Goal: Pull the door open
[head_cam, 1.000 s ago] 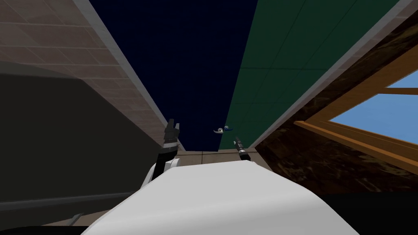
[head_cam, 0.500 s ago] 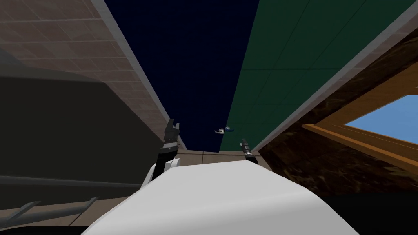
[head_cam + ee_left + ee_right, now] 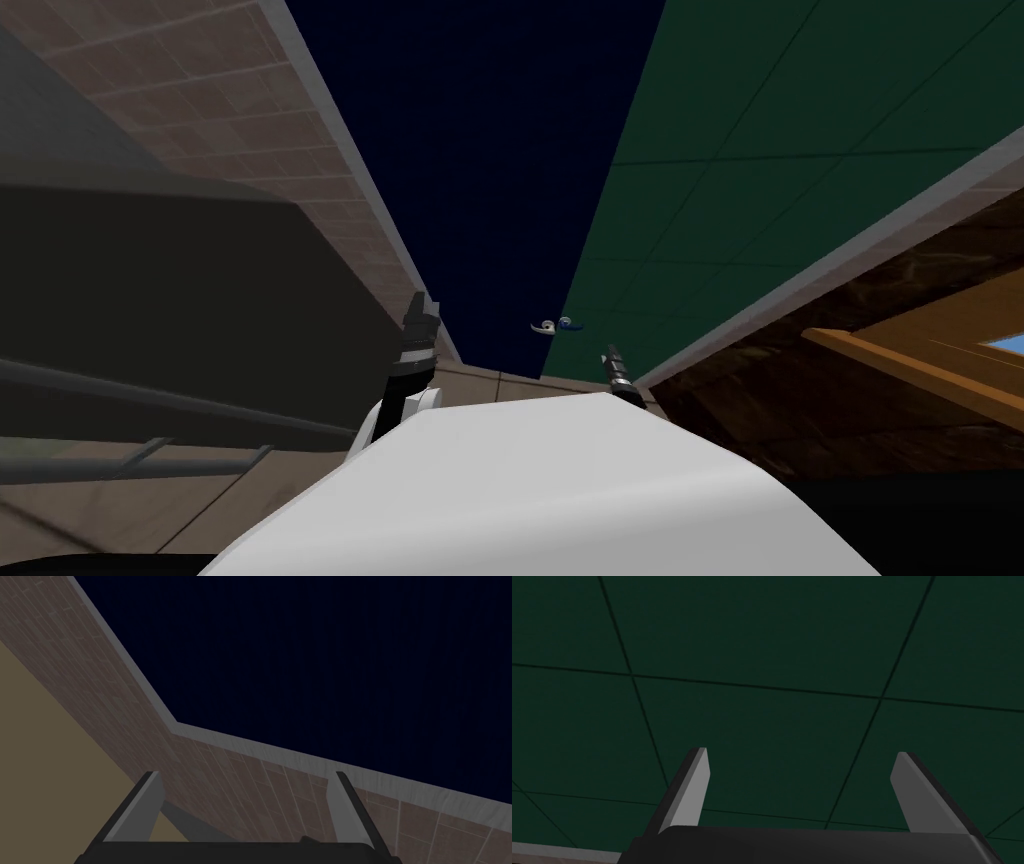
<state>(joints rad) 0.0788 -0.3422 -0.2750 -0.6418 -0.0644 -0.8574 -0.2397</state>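
The right hand [image 3: 609, 352] is spread. Its two fingers [image 3: 687, 791] stand well apart with nothing between them and face a dark green door panel [image 3: 762, 636]. The left hand [image 3: 422, 302] is raised on the other side of the chest. It too is spread and empty, with its fingers [image 3: 146, 805] turned toward a brown tiled wall [image 3: 75, 676] and the grey trim [image 3: 300, 758] that borders the door.

The door [image 3: 470, 150] is double, a dark navy panel and a green one side by side straight ahead, set within one grey frame. Its door handles sit low where the two panels meet, one on each. The right hand is near the handles but clearly apart from them, lower and off to the right.

I judge this to be the reach before any grasp, since neither hand touches the door. The next move calls for swinging the right hand across from the green panel to a handle. The fingers then go either side of the lever, press together, and draw back along the door's arc.

Counted:
- Hands: two, with two fingers each.
- Door: one, with two panels, one navy and one green.
- Handles: two, side by side, one silver and one blue.
- Tiled wall: one.
- Wooden window frame [image 3: 900, 365]: one, far right.
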